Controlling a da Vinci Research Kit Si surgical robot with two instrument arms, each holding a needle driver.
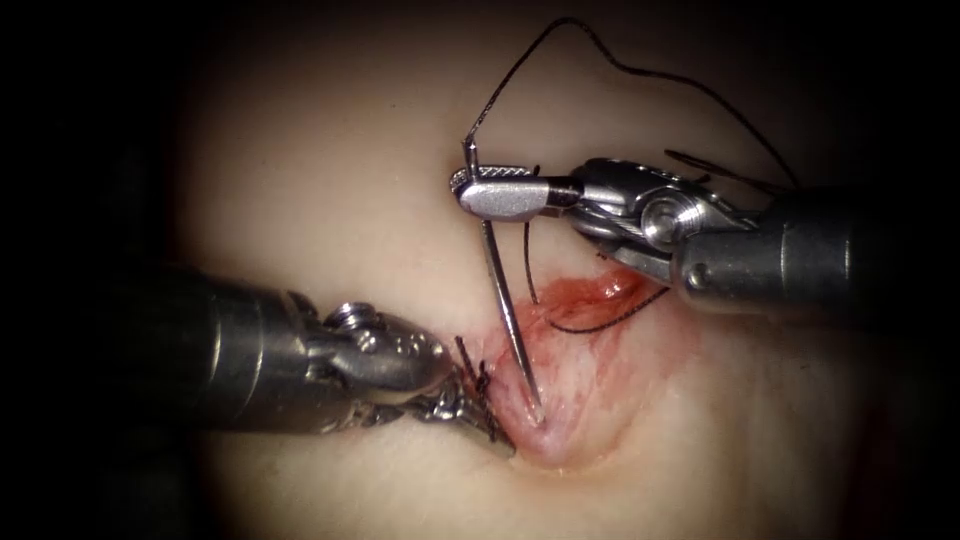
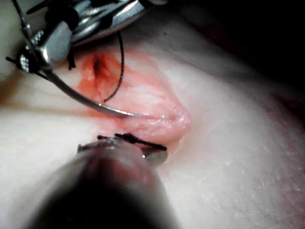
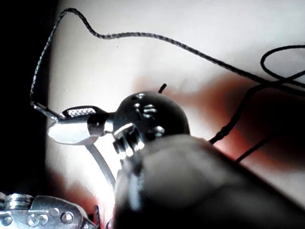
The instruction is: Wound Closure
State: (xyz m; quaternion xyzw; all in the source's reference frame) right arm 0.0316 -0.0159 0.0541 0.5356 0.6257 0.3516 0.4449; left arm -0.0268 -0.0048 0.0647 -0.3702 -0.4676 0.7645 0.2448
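Pale tissue (image 1: 330,190) forms the bench surface, darkening toward its edges, with a reddened cut (image 1: 560,350) running across its middle. Nearest the viewer, the left tool (image 1: 470,415) lies low on the tissue at the left side of the cut, its jaws pressed against the cut's lip beside a dark knot of thread ends (image 1: 475,375); whether those jaws grip tissue or merely rest closed cannot be told. Just beyond its tip, the point of the curved needle (image 1: 510,330) touches the pink floor of the cut; whether it has entered the tissue cannot be told. From there the needle rises to the right tool (image 1: 500,190), whose jaws are clamped across it close to its thread end, above the cut. Red fluid (image 1: 600,295) stains the tissue below this tool. Behind the right tool, the thread (image 1: 640,72) leaves the needle's tail, arches upward over the pale tissue and trails toward the tool's shaft, while a second strand lies across the stained cut under the wrist.
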